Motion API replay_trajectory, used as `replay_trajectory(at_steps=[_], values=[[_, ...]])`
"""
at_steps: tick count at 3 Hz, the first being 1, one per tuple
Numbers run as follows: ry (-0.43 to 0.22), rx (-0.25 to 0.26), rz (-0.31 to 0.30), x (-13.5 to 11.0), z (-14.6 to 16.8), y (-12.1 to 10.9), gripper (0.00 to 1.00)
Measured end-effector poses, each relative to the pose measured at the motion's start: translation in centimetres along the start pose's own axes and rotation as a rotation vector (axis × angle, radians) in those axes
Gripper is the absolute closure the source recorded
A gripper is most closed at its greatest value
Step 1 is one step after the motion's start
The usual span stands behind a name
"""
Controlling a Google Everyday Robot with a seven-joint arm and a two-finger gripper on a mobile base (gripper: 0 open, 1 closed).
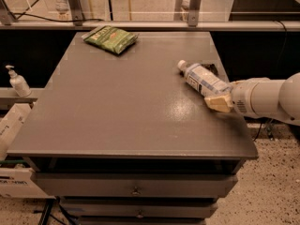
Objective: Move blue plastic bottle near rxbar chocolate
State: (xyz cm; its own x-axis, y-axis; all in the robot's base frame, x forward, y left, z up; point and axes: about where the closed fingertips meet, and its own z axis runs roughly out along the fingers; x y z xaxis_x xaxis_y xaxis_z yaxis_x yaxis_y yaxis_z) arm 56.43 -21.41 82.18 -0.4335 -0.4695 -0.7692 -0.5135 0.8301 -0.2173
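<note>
So here's where we're at: the gripper (pixel 217 100) sits over the right edge of the bench (pixel 131 111), closed on the base end of the blue plastic bottle (pixel 202 78). We only see one tan pad clamped over the bottom, but the bottle's clearly in its hold. The bottle sticks out from the gripper up and to the left, cap end leading. We reckon that's on purpose, since grabbing the base lets the arm swing the whole length in beside the target. The rxbar chocolate (pixel 212 68) is just beyond the gripper, mostly hidden behind the bottle, only a dark sliver showing, so the two look pretty much next to each other already. The bottle itself is clear plastic with a white cap and a pale blue-white label with dark print. The green snack bag (pixel 110 39) is way off to the gripper's far left.
</note>
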Motion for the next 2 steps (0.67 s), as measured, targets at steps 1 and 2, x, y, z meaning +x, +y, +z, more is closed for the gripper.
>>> replay_trajectory(at_steps=[1,2], values=[[0.015,-0.012,-0.021,0.03,0.90,-0.14,1.00],[0.015,-0.012,-0.021,-0.30,0.66,-0.23,1.00]])
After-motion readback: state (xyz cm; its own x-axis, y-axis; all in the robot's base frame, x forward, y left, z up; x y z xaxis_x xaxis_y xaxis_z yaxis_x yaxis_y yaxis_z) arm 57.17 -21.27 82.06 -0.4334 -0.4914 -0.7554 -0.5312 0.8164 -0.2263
